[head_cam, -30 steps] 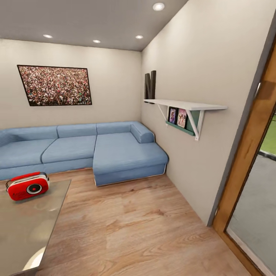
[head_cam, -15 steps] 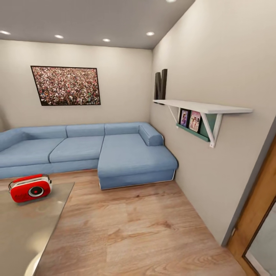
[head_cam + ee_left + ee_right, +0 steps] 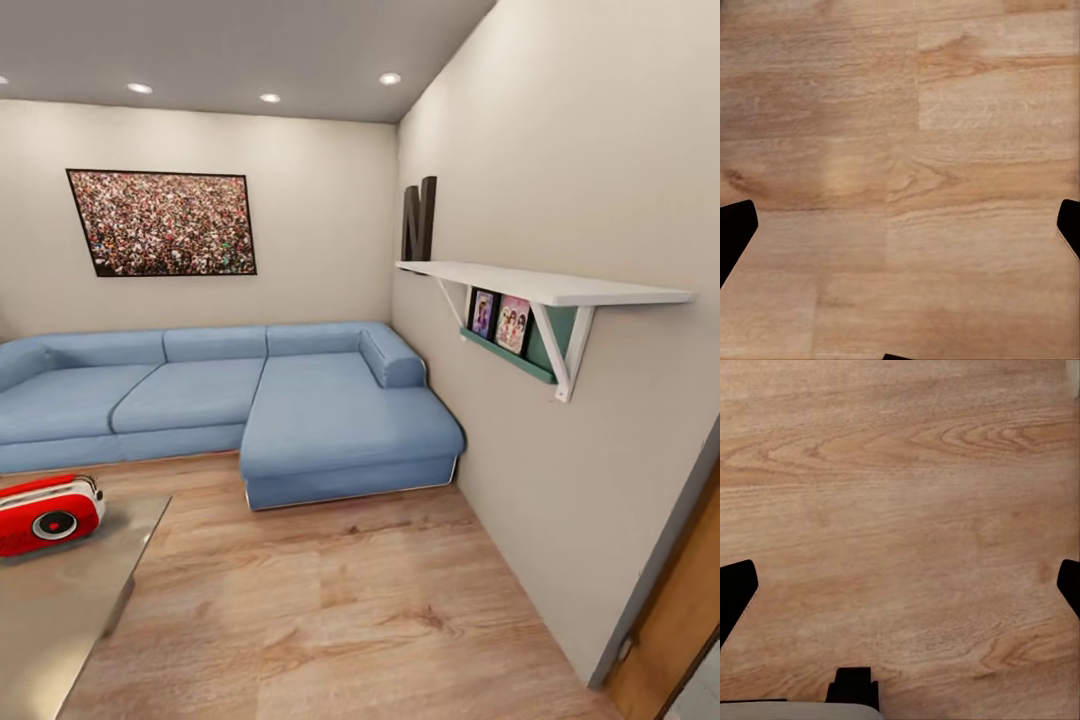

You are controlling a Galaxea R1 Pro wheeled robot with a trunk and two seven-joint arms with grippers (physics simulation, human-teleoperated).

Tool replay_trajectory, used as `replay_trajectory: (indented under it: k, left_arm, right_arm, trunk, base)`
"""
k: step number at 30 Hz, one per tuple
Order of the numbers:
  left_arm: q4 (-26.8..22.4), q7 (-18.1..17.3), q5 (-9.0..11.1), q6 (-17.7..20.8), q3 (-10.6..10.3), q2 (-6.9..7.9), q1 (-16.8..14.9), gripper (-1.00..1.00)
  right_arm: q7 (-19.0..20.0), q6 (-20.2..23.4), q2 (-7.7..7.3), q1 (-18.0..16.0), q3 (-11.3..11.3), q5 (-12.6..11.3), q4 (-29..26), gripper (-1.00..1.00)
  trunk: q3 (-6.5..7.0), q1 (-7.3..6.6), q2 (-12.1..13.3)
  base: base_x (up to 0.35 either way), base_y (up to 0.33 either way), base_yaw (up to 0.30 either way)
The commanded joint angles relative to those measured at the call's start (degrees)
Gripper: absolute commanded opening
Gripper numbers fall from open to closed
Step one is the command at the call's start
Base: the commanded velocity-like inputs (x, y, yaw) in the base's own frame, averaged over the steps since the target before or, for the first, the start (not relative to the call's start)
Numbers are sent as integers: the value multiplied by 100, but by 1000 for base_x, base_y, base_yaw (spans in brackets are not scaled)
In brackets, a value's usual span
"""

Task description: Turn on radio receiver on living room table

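Radio receiver [image 3: 45, 515] sits on the desk [image 3: 60, 610] near its far edge, at the head view's far left, long axis roughly along that edge, dial facing the robot. That puts it on the left-arm side, so the left arm looks nearer.

Left gripper [image 3: 900, 232] and right gripper [image 3: 900, 592] both point at wood floor [image 3: 350, 600], fingers spread wide, holding nothing.

Judgement: base must turn left and close in before any reach.
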Motion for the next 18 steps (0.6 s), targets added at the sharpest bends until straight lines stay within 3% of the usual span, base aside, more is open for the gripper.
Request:
replay_trajectory:
  k: [1,6,15,18]
  left_arm:
    - [0,0,0,0,0,0,0,100]
    - [0,0,0,0,0,-1,0,100]
    - [0,0,0,0,0,-3,0,100]
    - [-2,0,0,0,0,0,0,100]
  right_arm:
    - [0,0,0,0,0,0,0,100]
    - [1,-2,0,0,0,0,2,100]
    - [-7,1,0,0,7,7,2,100]
    - [-42,8,11,0,11,221,2,100]
  trunk:
    - [0,0,0]
    - [0,0,0]
    - [0,0,0]
    - [0,0,0]
  base:
    - [320,-88,162]
    - [321,-84,163]
    - [321,-98,15]
    - [321,-101,1]
